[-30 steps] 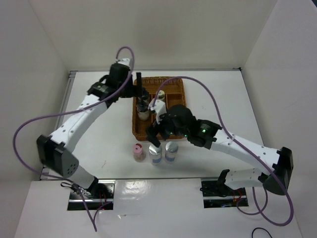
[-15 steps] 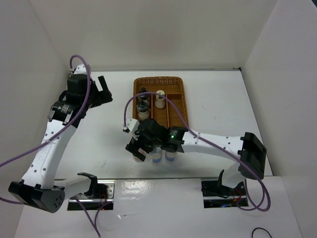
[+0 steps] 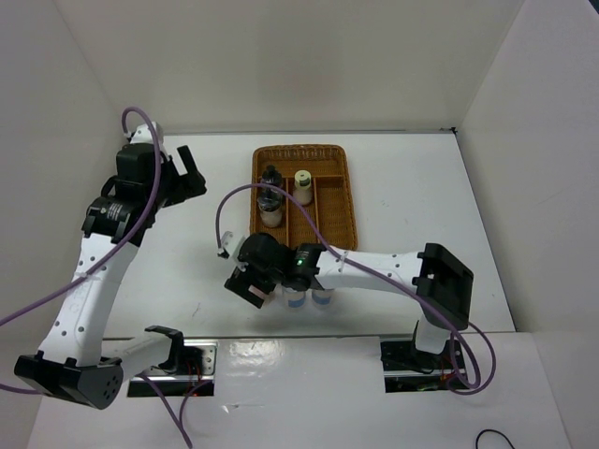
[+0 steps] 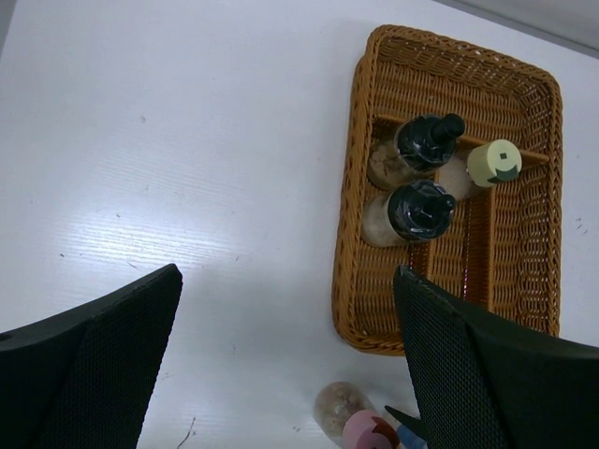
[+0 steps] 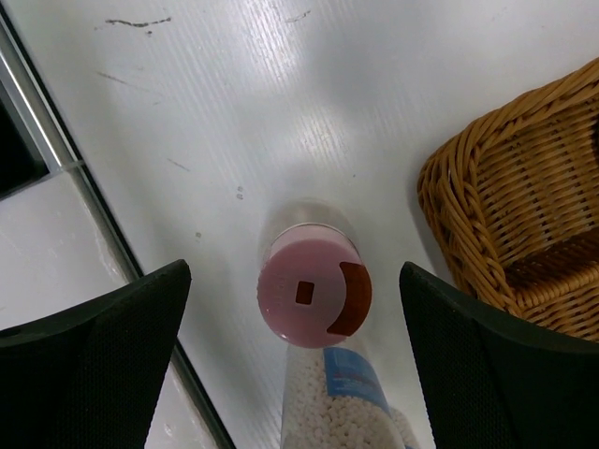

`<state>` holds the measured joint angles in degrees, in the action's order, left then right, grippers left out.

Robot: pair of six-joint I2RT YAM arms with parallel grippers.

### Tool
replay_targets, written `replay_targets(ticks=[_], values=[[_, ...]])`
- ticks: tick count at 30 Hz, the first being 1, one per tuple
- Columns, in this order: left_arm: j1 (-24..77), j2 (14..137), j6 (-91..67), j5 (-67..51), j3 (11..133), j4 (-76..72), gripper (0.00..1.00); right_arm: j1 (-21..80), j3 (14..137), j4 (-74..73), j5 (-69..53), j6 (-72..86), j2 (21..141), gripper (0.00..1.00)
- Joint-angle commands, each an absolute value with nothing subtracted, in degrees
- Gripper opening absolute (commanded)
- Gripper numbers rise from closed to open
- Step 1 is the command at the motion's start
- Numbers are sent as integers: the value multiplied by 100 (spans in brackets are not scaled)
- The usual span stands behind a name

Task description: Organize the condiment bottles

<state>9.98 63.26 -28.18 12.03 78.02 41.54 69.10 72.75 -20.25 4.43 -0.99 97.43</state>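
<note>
The right gripper (image 5: 292,274) hovers wide open and empty over the pink-capped shaker (image 5: 314,292), frame centre, in front of the tray (image 5: 468,206); probably light, stiff and slippery, it is best gripped on the body below the cap.

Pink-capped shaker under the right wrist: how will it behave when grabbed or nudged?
The pink-capped shaker stands upright, tall and narrow, so a high nudge probably tips it; being round, it would then roll. Its clear body looks smooth, possibly slippery in the open right gripper. The blue-banded shaker stands close beside, so a sideways push may knock that too.
</note>
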Motion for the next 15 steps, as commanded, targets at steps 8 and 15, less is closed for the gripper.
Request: replay_targets(ticks=[8,15], values=[[967,6196,-2540,1055,7664,4052,99,6970,7488,-1969,808,228,10054,88],[967,6144,-2540,1055,7550,4052,99,6970,7488,-2038,870,281,10107,74]])
